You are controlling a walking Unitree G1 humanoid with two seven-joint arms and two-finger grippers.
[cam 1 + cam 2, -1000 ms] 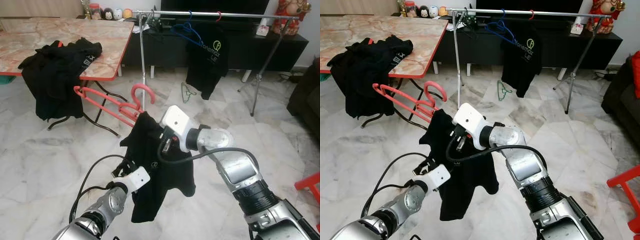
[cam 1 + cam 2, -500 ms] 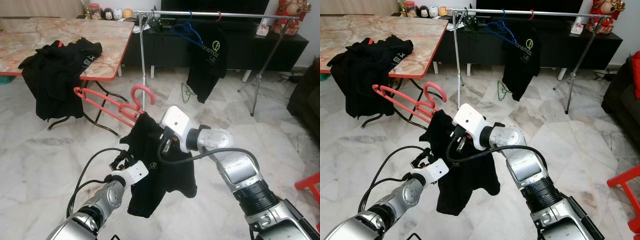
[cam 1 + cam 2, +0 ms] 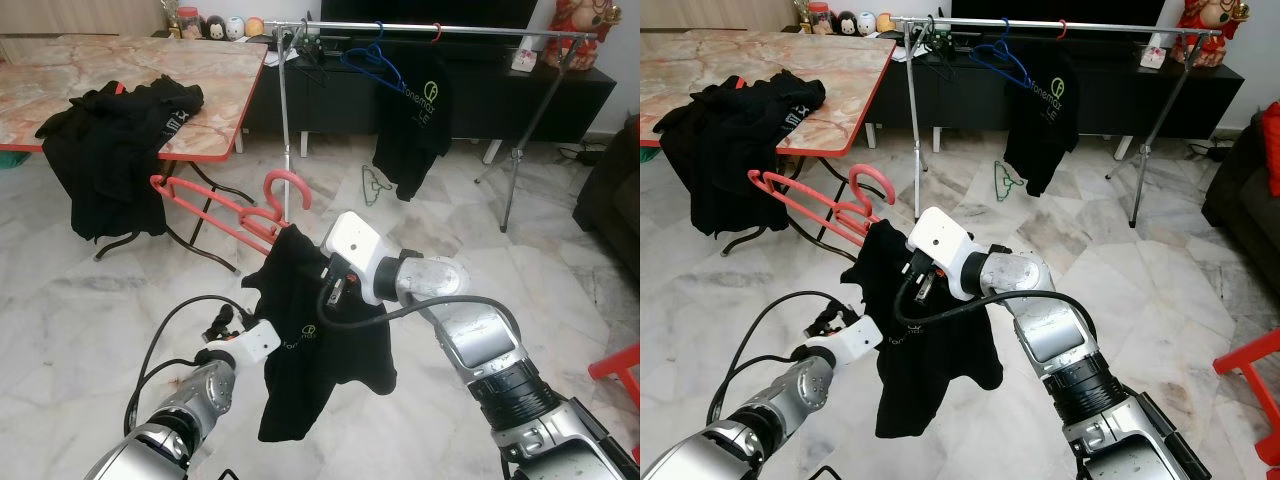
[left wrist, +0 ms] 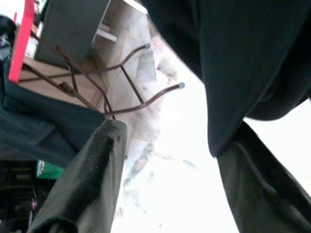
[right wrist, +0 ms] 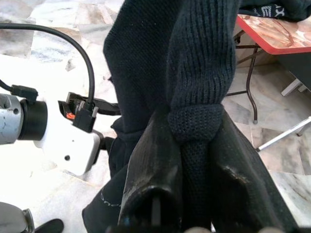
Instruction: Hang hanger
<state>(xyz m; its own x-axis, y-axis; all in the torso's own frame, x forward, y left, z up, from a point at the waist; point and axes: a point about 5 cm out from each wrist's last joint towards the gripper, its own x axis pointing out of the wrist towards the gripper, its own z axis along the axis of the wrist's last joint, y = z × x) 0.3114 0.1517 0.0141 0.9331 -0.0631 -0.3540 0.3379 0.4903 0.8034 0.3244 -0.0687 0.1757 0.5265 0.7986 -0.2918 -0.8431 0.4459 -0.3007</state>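
R gripper (image 5: 194, 145) pinching black shirt (image 3: 325, 350) on red hanger (image 3: 235, 205), mid-air over marble floor (image 3: 80, 310).
L gripper (image 4: 165, 160) w/ fingers spread, just beside the shirt's left side edge, not clamping it. Clothes rail (image 3: 440, 33) well beyond, w/ blue hanger (image 3: 372, 60) & another black shirt (image 3: 415, 125); table (image 3: 215, 95) edge draped w/ dark clothes (image 3: 110, 150).

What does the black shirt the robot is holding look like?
The black shirt hangs limp above the marble floor, on a red hanger whose hook sticks up above it. It looks like soft knit cloth, with a small pale logo on the front. The right gripper pinches a bunched fold near its top. The left gripper is beside its left side edge, fingers open.
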